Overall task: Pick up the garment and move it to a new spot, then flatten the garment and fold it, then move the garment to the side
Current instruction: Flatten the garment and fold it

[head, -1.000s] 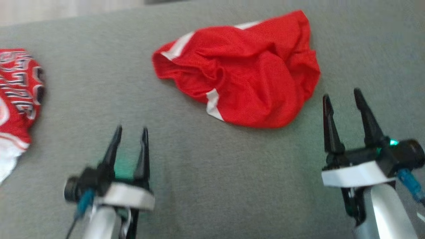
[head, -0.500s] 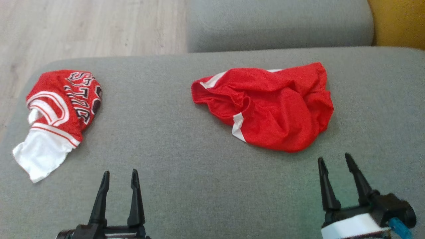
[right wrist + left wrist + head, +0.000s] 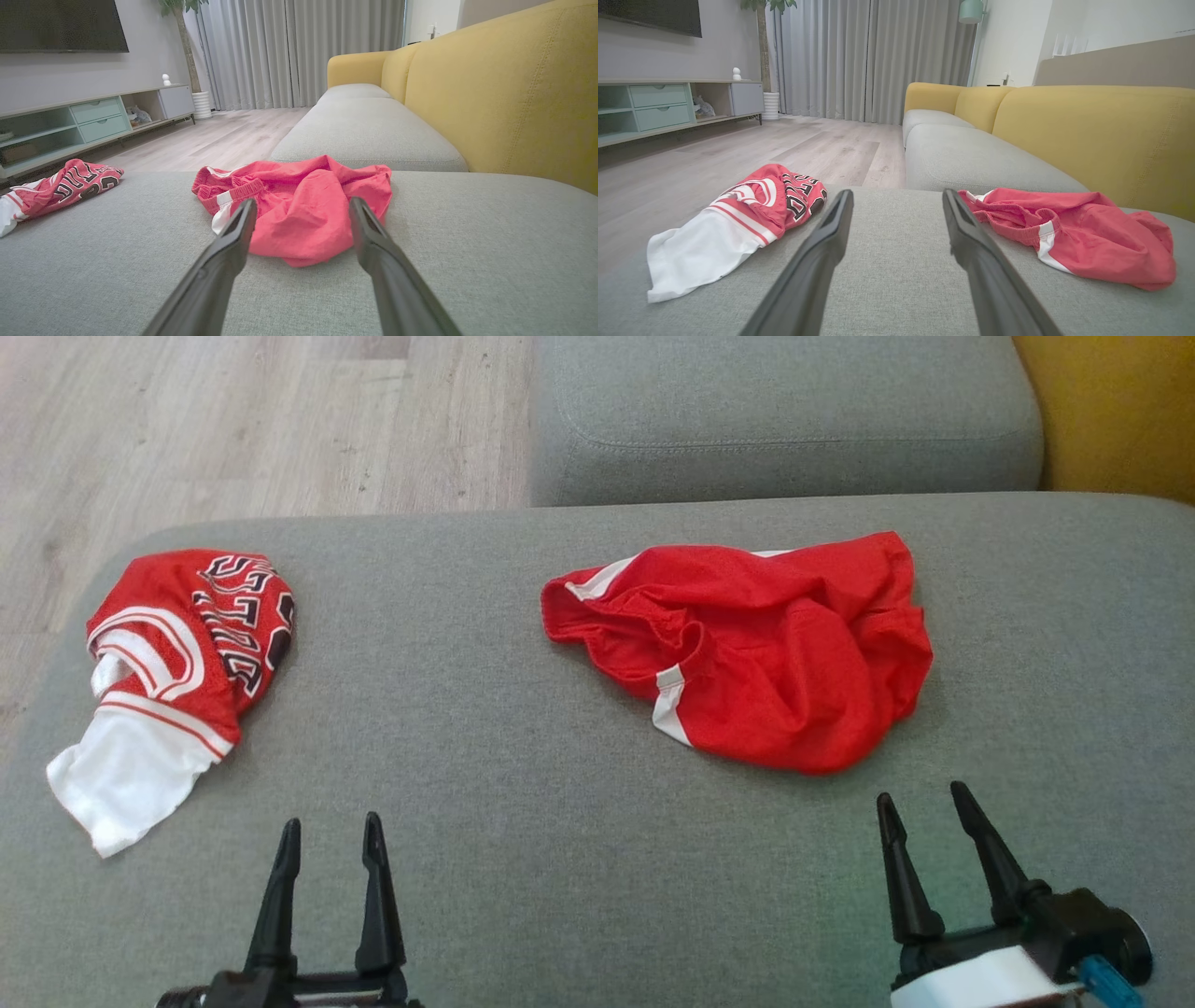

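Crumpled red shorts (image 3: 775, 653) with white stripes lie right of the middle of the grey sofa seat (image 3: 523, 821). They also show in the left wrist view (image 3: 1092, 233) and the right wrist view (image 3: 299, 214). A bunched red and white jersey (image 3: 187, 635) with lettering lies near the seat's left end, also seen from both wrists (image 3: 761, 205) (image 3: 65, 184). My left gripper (image 3: 332, 821) is open over bare seat between the two garments. My right gripper (image 3: 920, 793) is open just short of the shorts' near edge, pointing at them (image 3: 302, 200). Neither holds anything.
A second grey seat cushion (image 3: 784, 411) lies beyond the shorts. The yellow backrest (image 3: 1111, 411) runs along the right. Wooden floor (image 3: 233, 420) drops away past the seat's rounded left edge. A TV cabinet (image 3: 93, 121) stands across the room.
The head camera has moved, so the whole picture slid down and now takes in the floor and far cushion. Both grippers sit further back from the shorts, still open.
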`<state>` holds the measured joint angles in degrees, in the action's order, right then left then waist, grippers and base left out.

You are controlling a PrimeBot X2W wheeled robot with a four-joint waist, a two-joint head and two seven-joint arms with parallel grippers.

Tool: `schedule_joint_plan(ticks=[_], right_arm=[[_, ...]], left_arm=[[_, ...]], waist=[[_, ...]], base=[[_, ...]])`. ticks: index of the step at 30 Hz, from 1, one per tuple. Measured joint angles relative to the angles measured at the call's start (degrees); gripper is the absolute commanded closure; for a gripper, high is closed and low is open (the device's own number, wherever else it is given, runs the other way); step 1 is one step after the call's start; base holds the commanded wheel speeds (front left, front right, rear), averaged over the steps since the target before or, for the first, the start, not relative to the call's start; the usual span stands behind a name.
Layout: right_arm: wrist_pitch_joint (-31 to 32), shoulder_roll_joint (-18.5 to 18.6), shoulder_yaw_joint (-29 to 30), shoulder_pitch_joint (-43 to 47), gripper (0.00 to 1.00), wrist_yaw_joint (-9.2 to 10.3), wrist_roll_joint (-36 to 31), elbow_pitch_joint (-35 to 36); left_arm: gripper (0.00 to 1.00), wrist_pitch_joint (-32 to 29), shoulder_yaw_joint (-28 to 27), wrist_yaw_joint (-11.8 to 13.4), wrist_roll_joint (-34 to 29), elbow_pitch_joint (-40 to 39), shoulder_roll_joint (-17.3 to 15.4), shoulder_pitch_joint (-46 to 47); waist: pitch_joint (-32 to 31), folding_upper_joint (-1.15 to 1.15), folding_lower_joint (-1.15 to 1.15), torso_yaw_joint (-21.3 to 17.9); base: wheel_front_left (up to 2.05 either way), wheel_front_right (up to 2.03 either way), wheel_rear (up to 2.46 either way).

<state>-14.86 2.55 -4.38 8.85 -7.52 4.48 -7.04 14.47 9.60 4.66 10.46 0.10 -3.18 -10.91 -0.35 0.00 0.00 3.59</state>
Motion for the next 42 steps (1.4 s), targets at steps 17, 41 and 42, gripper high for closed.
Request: schedule_joint_plan(ticks=[17,41,42], right_arm=[[0.0,0.0,-1.3,0.0,0.00,0.00,0.4,-0.9],[0.0,0.0,0.1,-6.4,0.00,0.00,0.2,1.2],[0.0,0.0,0.1,-6.8,0.00,0.00,0.0,1.2]], left_arm=[[0.00,0.0,1.4,1.4,-1.0,1.5,0.0,-0.1],[0.00,0.1,18.8,-11.8,-8.0,28.5,0.3,34.3],[0.00,0.1,20.1,-11.8,-8.0,30.8,0.4,36.4]], waist=[[-0.4,0.00,0.00,-0.1],[10.2,0.00,0.01,-4.0],[10.9,0.00,0.02,-4.5]], base=[[0.00,0.00,0.00],[0.00,0.00,0.00],[0.00,0.00,0.00]])
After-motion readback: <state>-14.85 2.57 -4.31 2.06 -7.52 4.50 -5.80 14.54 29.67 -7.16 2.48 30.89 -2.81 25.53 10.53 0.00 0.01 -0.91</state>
